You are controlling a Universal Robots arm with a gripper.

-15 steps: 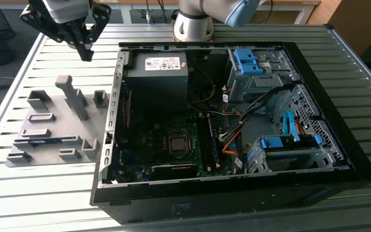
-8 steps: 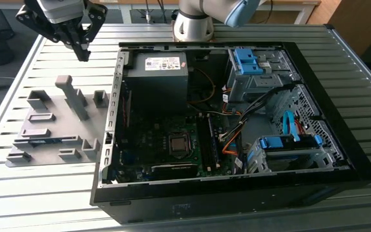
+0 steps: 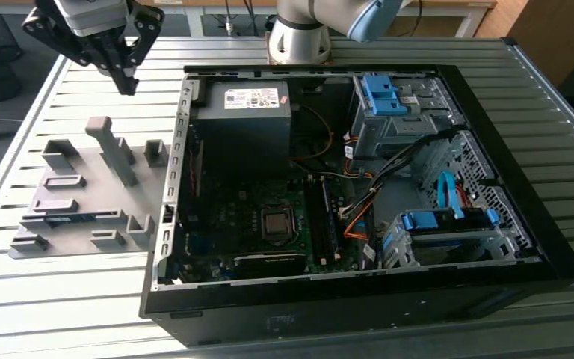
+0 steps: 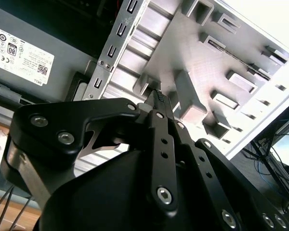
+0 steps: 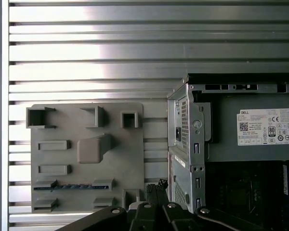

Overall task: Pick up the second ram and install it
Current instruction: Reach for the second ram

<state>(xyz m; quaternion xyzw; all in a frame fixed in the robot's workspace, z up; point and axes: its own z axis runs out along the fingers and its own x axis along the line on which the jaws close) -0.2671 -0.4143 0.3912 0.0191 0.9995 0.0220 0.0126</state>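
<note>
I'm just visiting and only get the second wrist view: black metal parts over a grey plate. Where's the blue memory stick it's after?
Observer: In the first wrist view the second ram lies in a long slot of the grey holder plate.
Visitor: Is the robot touching it?
Observer: No. In the exterior view the gripper hangs in the air, apart from the plate.
Visitor: And the computer?
Observer: Its case lies open beside the plate, on the exterior view's right, with the motherboard showing.
</note>
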